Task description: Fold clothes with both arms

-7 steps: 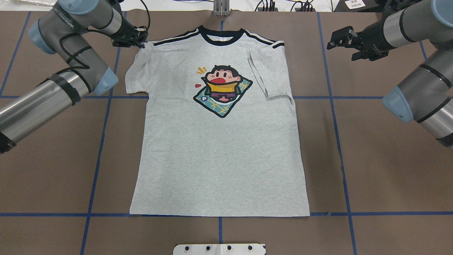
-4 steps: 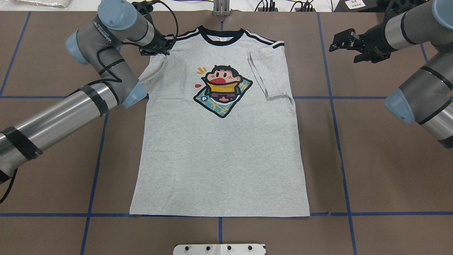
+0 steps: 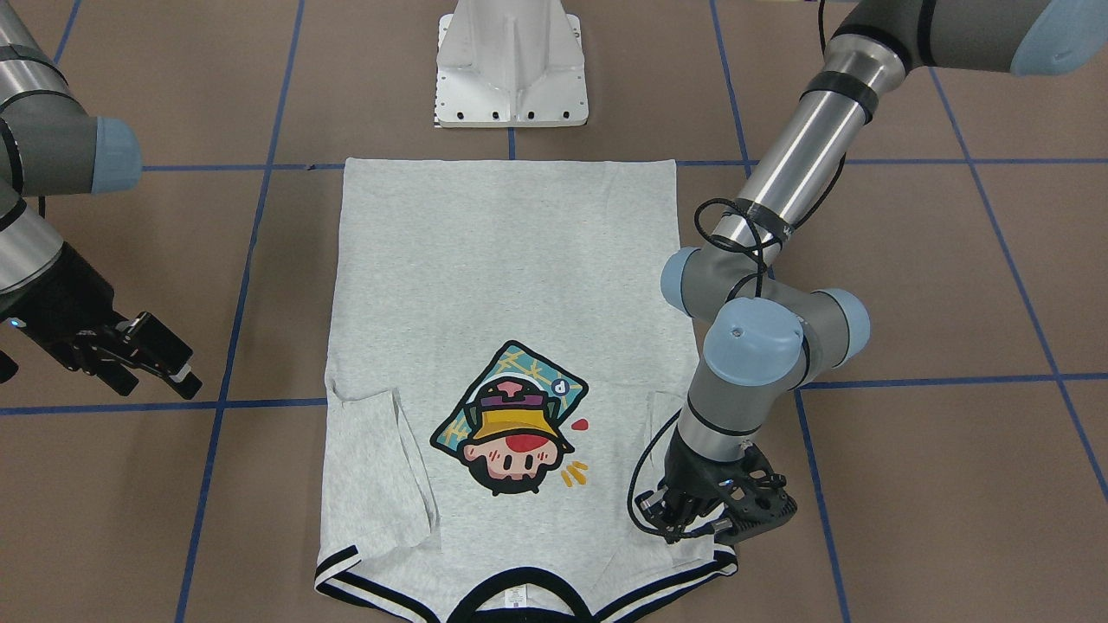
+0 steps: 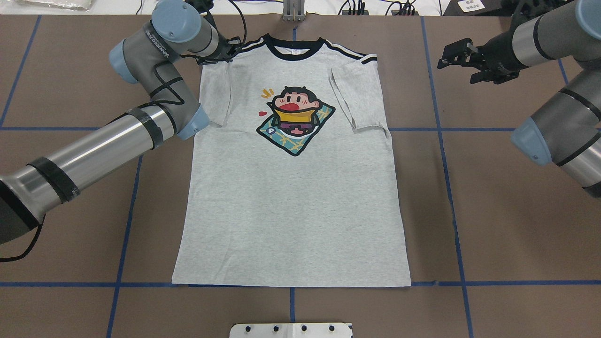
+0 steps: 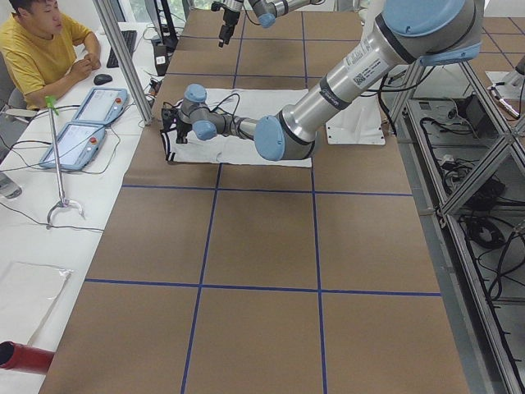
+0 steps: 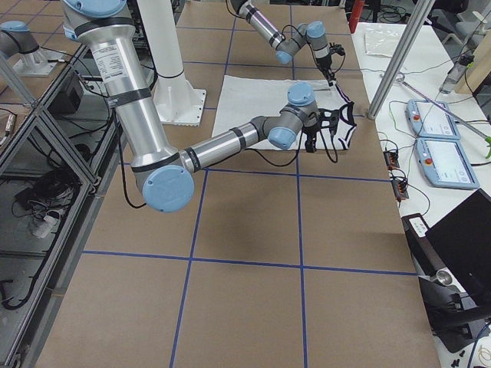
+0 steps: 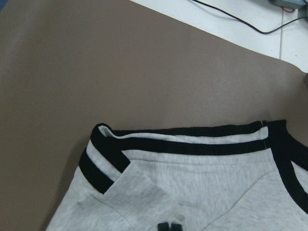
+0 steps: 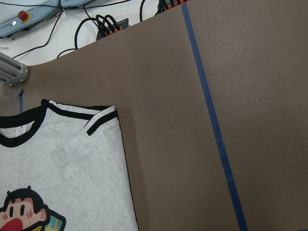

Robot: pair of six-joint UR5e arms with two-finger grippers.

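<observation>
We see the left arm (image 4: 141, 126) bent at the elbow, reaching to the shoulder of the T-shirt (image 4: 291, 211), which lies flat, print up, mid-table (image 4: 516, 211); the right arm (image 4: 554, 33) is held out beside it. We can read only a dark P in the cartoon print (image 4: 295, 119). The left gripper (image 4: 224, 52) has its fingertips (image 7: 164, 226) pressed together on grey sleeve cloth, while the right gripper (image 4: 448, 55) hangs spread over the table, touching nothing.

The light heather-grey short-sleeved T-shirt (image 4: 291, 211) has a black collar (image 4: 293, 56) at twelve o'clock, black double stripes (image 4: 347, 50) on its shoulders, and a cartoon print (image 4: 295, 119) in yellow, red, purple and teal, outlined black. Blue tape lines (image 4: 448, 188) grid the brown bench (image 4: 516, 211). The grey tubular left arm (image 4: 94, 150) and right arm (image 4: 563, 110) wear light blue joint caps (image 4: 173, 14).
</observation>
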